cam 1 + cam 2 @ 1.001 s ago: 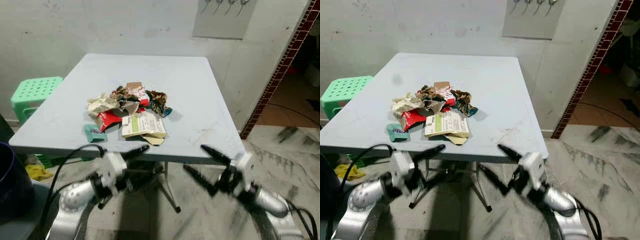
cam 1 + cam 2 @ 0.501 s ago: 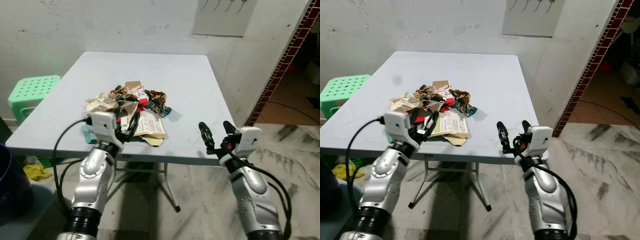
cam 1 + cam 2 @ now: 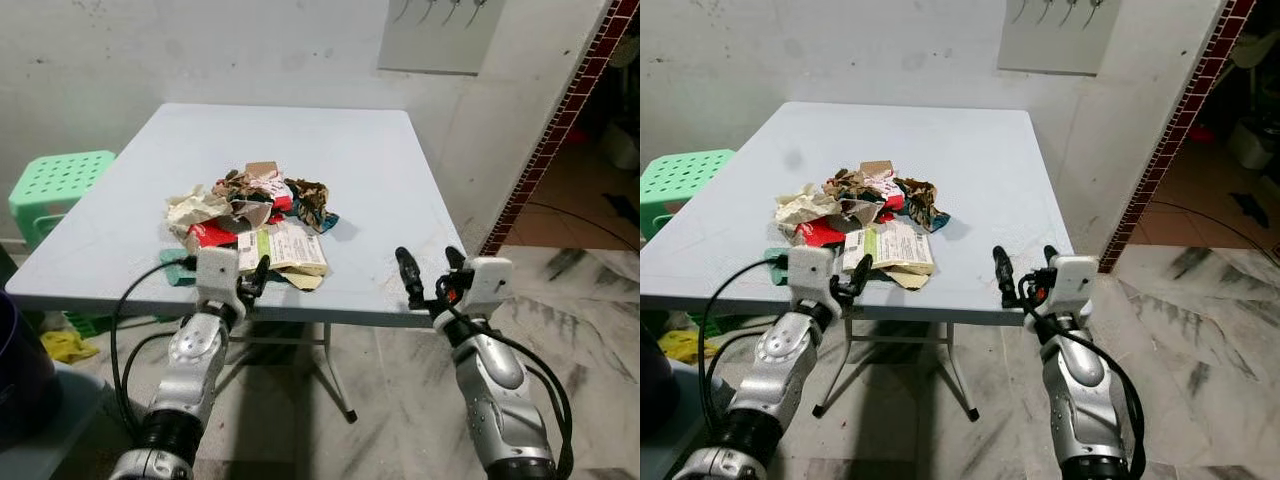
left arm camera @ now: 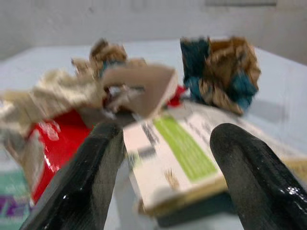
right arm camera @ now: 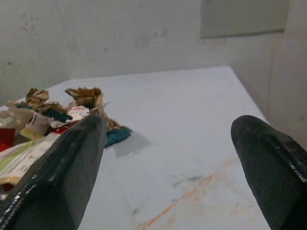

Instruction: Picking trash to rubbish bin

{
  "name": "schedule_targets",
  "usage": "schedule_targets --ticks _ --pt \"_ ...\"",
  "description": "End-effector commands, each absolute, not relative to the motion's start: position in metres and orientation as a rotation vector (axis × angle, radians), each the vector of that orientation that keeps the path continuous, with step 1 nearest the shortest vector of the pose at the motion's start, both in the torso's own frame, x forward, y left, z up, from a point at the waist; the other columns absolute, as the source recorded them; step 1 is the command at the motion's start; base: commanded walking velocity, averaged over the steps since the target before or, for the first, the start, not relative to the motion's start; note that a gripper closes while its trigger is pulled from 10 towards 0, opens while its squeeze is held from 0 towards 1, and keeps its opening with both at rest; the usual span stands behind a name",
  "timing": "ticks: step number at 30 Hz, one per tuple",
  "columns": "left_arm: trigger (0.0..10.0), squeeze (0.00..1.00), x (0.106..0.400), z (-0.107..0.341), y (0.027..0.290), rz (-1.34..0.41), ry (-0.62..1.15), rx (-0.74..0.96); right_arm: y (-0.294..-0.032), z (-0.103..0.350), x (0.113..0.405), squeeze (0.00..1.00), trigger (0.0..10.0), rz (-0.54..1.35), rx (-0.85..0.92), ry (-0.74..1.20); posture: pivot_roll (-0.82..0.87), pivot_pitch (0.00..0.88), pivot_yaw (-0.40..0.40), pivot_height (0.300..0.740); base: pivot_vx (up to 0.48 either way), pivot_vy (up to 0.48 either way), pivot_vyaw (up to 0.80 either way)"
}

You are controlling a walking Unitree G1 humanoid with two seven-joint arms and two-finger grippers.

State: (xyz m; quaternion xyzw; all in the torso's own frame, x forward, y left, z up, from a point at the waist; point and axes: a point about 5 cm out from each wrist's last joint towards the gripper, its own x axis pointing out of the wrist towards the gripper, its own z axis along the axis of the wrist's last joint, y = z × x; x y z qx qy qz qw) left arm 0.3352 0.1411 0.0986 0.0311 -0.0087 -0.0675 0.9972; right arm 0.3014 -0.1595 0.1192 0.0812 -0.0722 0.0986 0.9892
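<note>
A pile of trash (image 3: 250, 205) lies mid-table on the pale blue table (image 3: 380, 160): crumpled paper, a red wrapper (image 3: 208, 236), a white-and-green carton (image 3: 285, 248), a teal packet (image 3: 176, 268) and a brown-teal crumpled wrapper (image 4: 225, 72). My left gripper (image 3: 250, 280) is open at the table's near edge, just short of the carton (image 4: 177, 158), holding nothing. At the near edge to the pile's right, my right gripper (image 3: 428, 268) is open wide and empty, its fingers (image 5: 57, 177) over bare tabletop.
A dark blue bin (image 3: 20, 370) stands on a low grey-blue stand at the far left. A green plastic stool (image 3: 60, 185) sits left of the table, with a yellow scrap (image 3: 65, 345) below it. A brick-edged doorway (image 3: 550, 140) opens on the right.
Both arms have moved forward over the table's near edge. The left gripper then drew back a little toward the near edge.
</note>
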Motion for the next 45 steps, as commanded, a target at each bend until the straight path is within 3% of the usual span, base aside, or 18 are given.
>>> schedule_targets --ticks 1,11,14,15,26,45 --pt "10.0 0.0 0.336 0.109 0.136 -0.111 -0.069 0.113 -0.162 0.124 0.298 1.0 10.0 0.183 0.157 -0.175 -0.06 0.0 -0.013 0.74 0.0 0.0 0.0" --pt "10.0 0.0 0.307 0.108 0.13 -0.162 -0.147 0.07 -0.154 0.114 0.263 1.0 10.0 0.197 0.163 -0.207 -0.06 0.0 0.003 0.74 0.0 0.0 0.0" --pt "10.0 0.0 0.291 0.11 0.125 -0.317 -0.191 -0.046 -0.157 0.103 0.255 1.0 10.0 0.181 0.11 -0.174 -0.06 0.0 -0.001 0.74 0.0 0.0 0.0" --pt "10.0 0.0 0.291 0.106 0.127 -0.289 -0.172 -0.048 -0.161 0.096 0.254 0.0 10.0 0.165 0.12 -0.146 -0.05 0.0 -0.008 0.74 0.0 0.0 0.0" --pt "10.0 0.0 0.297 0.102 0.135 -0.237 -0.121 -0.006 -0.165 0.102 0.263 0.0 10.0 0.126 0.108 -0.149 -0.05 0.0 -0.014 0.74 0.0 0.0 0.0" --pt "10.0 0.0 0.31 0.104 0.15 -0.174 -0.064 -0.076 -0.161 0.109 0.267 0.0 10.0 0.141 0.09 -0.167 -0.05 0.0 -0.021 0.74 0.0 0.057 0.0"
